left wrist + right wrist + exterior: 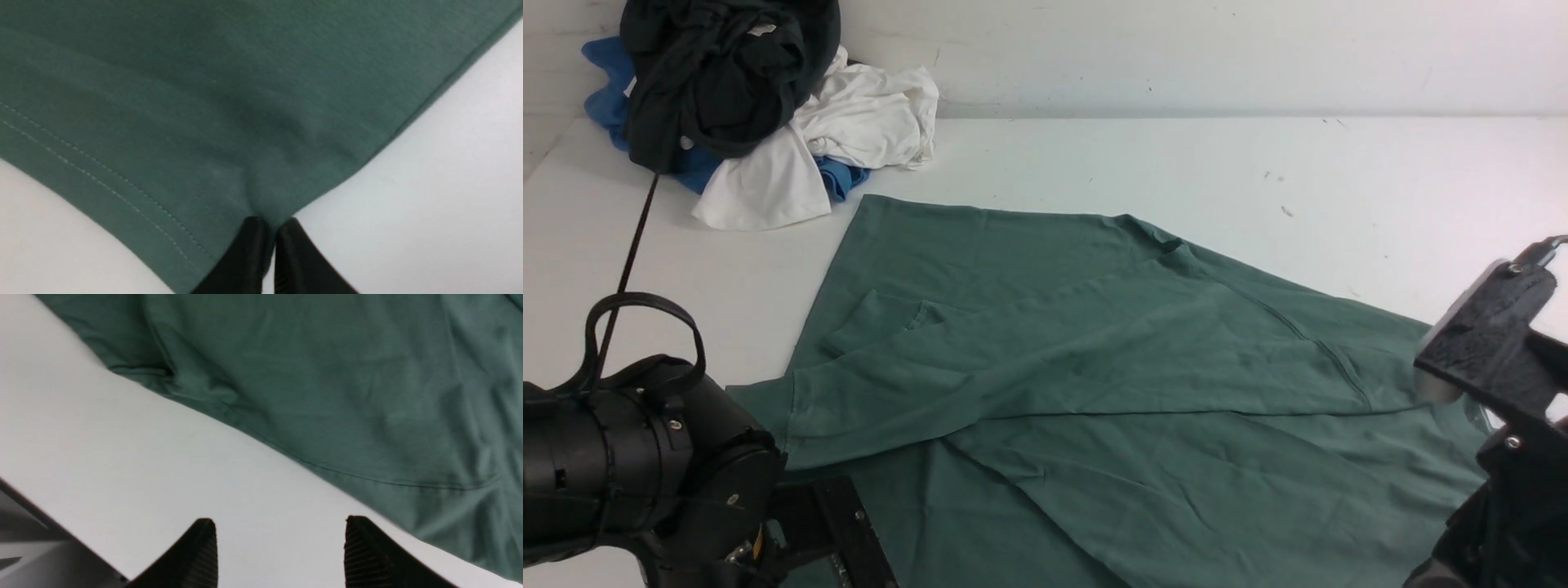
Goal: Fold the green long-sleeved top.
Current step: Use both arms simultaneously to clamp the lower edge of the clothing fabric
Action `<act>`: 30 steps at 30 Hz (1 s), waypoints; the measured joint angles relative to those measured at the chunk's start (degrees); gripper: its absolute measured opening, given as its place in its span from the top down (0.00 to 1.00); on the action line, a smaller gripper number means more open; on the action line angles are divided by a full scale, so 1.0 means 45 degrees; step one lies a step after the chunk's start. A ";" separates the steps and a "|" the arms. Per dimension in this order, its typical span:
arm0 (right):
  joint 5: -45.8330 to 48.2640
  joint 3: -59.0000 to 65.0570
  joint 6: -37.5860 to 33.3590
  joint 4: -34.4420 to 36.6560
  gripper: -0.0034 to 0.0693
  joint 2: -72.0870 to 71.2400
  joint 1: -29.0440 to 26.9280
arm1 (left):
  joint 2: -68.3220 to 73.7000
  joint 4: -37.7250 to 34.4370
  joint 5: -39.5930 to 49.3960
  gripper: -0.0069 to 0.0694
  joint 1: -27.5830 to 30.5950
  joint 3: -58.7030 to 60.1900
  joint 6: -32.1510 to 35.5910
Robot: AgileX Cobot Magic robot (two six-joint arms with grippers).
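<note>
The green long-sleeved top [1094,359] lies spread across the white table, one sleeve folded over its body. In the left wrist view my left gripper [271,222] is shut on a corner of the green long-sleeved top [204,102], right beside the stitched hem. In the front view both arms show, at the near left and near right. My right gripper [280,522] stands open over bare table, with nothing between its fingers, a short way off the edge of the green long-sleeved top [347,375]. The right arm [1494,343] hangs at the top's right side.
A pile of black, white and blue garments [752,106] sits at the back left against the wall. A black cable [637,237] runs from the left arm up toward the pile. The table's edge [41,510] shows near my right gripper.
</note>
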 joint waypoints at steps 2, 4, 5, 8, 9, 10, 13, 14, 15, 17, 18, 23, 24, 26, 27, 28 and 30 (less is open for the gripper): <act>-0.0004 0.0000 -0.0265 0.0535 0.40 -0.0212 0.0098 | 0.0000 0.0000 -0.0014 0.78 0.0000 0.0000 0.0294; -0.0004 0.0000 -0.0476 0.0794 0.40 -0.0466 0.0310 | 0.0000 0.0012 -0.0081 0.69 0.0000 0.0000 0.0786; -0.0004 0.0000 -0.0476 0.0810 0.40 -0.0500 0.0340 | 0.0000 0.0012 -0.0081 0.69 0.0000 0.0000 0.0851; -0.0004 0.0000 -0.0786 0.1009 0.40 -0.1261 0.0821 | 0.0000 0.0079 -0.0305 0.47 0.0000 0.0000 0.2230; -0.0004 0.0000 -0.0805 0.1009 0.40 -0.1307 0.0832 | 0.0000 0.0111 -0.0318 0.45 0.0000 0.0000 0.2406; -0.0004 0.0000 -0.0838 0.0935 0.40 -0.1690 0.0893 | 0.0000 0.0201 -0.0339 0.38 0.0000 0.0000 0.3070; 0.0036 0.0000 -0.0871 0.0678 0.40 -0.2182 0.0903 | 0.0014 0.0249 -0.0561 0.31 0.0137 0.0003 0.4126; 0.0034 0.0000 -0.0871 0.0652 0.40 -0.2215 0.0903 | 0.0035 0.0226 -0.0612 0.31 0.0160 0.0003 0.4188; 0.0048 0.0000 -0.0871 0.0557 0.40 -0.2425 0.0903 | 0.0175 0.0188 -0.0720 0.31 0.0360 0.0003 0.4546; 0.0048 0.0000 -0.0871 0.0540 0.40 -0.2602 0.0903 | 0.0503 0.0156 -0.0731 0.32 0.0725 0.0003 0.4907; 0.0048 0.0000 -0.0871 0.0540 0.40 -0.2644 0.0903 | 0.0630 0.0156 -0.0731 0.33 0.0857 0.0003 0.5003; 0.0072 0.0000 -0.0871 0.0470 0.40 -0.2832 0.0903 | 0.1245 0.0168 -0.0676 0.51 0.1447 -0.0142 0.5433; 0.0083 0.0000 -0.0871 0.0414 0.40 -0.2832 0.0903 | 0.1245 0.0211 -0.0676 0.57 0.1447 -0.0154 0.5490; 0.0083 0.0000 -0.0871 0.0302 0.40 -0.2832 0.0903 | 0.1245 0.0222 -0.0676 0.66 0.1447 -0.0153 0.5539; 0.0083 0.0000 -0.0871 0.0231 0.40 -0.2832 0.0903 | 0.1245 0.0222 -0.0676 0.72 0.1447 -0.0153 0.5572; 0.0083 0.0000 -0.0871 0.0115 0.40 -0.2832 0.0903 | 0.1245 0.0236 -0.0666 0.83 0.1447 -0.0153 0.5572; 0.0083 0.0000 -0.0871 0.0020 0.40 -0.2832 0.0903 | 0.1245 0.0238 -0.0666 0.87 0.1452 -0.0166 0.5572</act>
